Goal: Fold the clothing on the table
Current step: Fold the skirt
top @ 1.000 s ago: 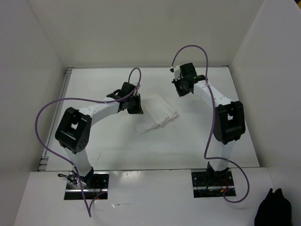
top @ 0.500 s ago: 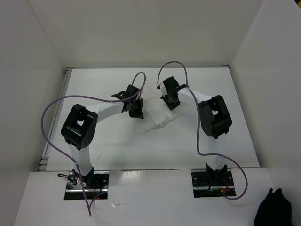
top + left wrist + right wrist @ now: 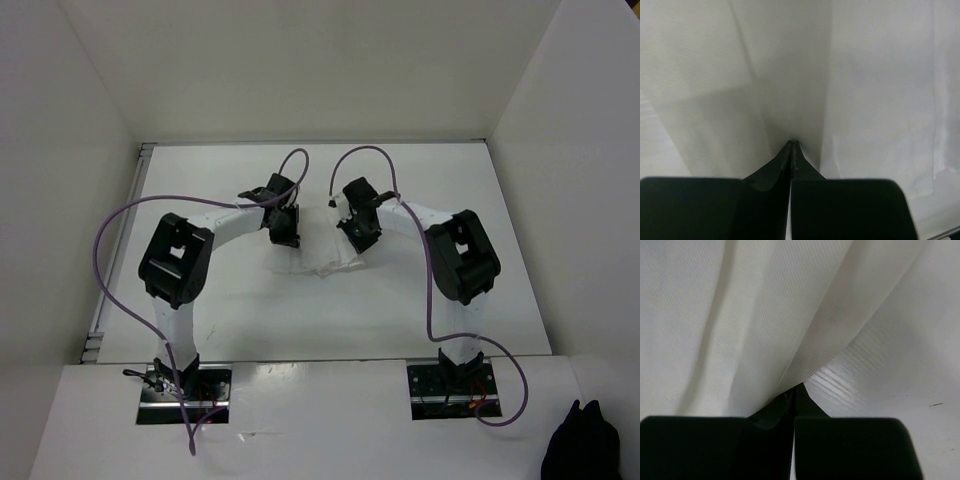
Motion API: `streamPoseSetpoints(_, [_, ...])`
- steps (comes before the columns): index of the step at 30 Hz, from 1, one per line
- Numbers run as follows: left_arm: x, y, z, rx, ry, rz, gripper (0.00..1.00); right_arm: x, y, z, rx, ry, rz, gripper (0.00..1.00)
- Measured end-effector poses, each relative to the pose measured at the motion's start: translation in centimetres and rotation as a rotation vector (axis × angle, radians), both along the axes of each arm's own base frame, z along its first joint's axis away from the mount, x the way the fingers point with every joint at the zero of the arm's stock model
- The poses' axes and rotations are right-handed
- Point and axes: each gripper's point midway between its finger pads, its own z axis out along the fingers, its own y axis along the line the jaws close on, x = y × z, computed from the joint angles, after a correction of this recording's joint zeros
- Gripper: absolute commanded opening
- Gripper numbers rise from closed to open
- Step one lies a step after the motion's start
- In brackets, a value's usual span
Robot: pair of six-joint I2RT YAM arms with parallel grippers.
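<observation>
The clothing (image 3: 325,258) is a small white wrinkled garment lying bunched on the table (image 3: 230,290) between my two grippers. My left gripper (image 3: 287,238) stands at the garment's left end, jaws shut. In the left wrist view its tips (image 3: 794,143) press against the fabric (image 3: 790,75), and a crease runs up from them. My right gripper (image 3: 362,240) is shut at the garment's right end. Seen from the right wrist, its tips (image 3: 799,386) sit right at the edge of a raised fold of the clothing (image 3: 740,315). No fabric shows between either pair of jaws.
White walls bound the table at the back and on both sides. Purple cables arch over both arms. A black bundle of cloth (image 3: 585,445) lies off the table at the near right corner. Bare table (image 3: 890,380) shows to the right of the right gripper.
My right gripper has swung in from the back right down to the garment's right end. The left gripper has hardly moved. The garment has turned straighter and reaches further left.
</observation>
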Motion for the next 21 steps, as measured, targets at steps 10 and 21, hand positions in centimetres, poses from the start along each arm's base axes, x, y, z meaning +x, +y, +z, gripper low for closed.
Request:
streamPoseSetpoints(10, [1.5,3.3,4.2,0.055,-0.103,0.049,0.11,3.1,-4.0,4.6,-0.067,-0.146,-0.259,0.55])
streamPoseSetpoints(21, [-0.4,9.5,24.6,0.070,-0.619,0.216,0.82,1.0,-7.5,13.0,0.001,-0.292,-0.368,0.95])
